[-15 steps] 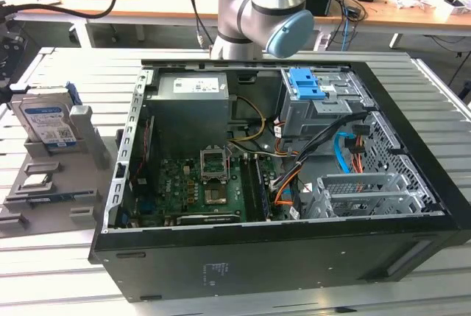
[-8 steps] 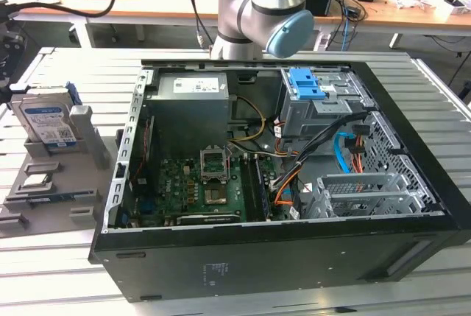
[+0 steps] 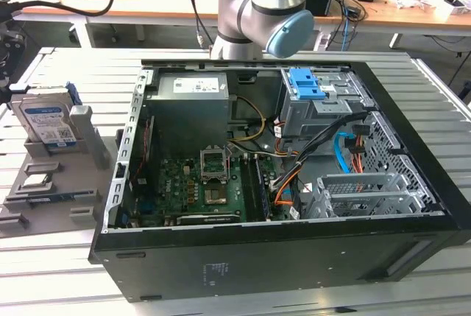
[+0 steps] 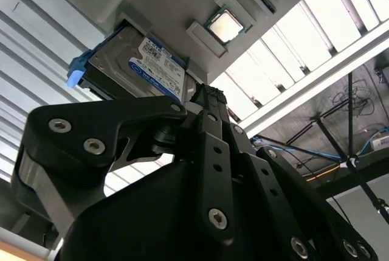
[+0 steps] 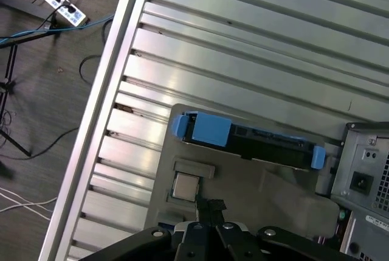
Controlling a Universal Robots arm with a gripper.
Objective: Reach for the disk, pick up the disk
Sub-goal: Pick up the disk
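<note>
Presently the disk [image 3: 45, 121] stands on edge in a slot of the grey holder [image 3: 70, 183]. The holder sits on the bench [image 3: 44, 272] at the exterior view's left, just beside the open computer case [image 3: 280, 183]. In the first wrist view the gripper [image 5: 211, 205] hangs over the holder, apart from the disk. The jaws are drawn together and hold nothing. A square chip [image 5: 185, 186] lies in a holder recess, near the jaw tips.
</note>
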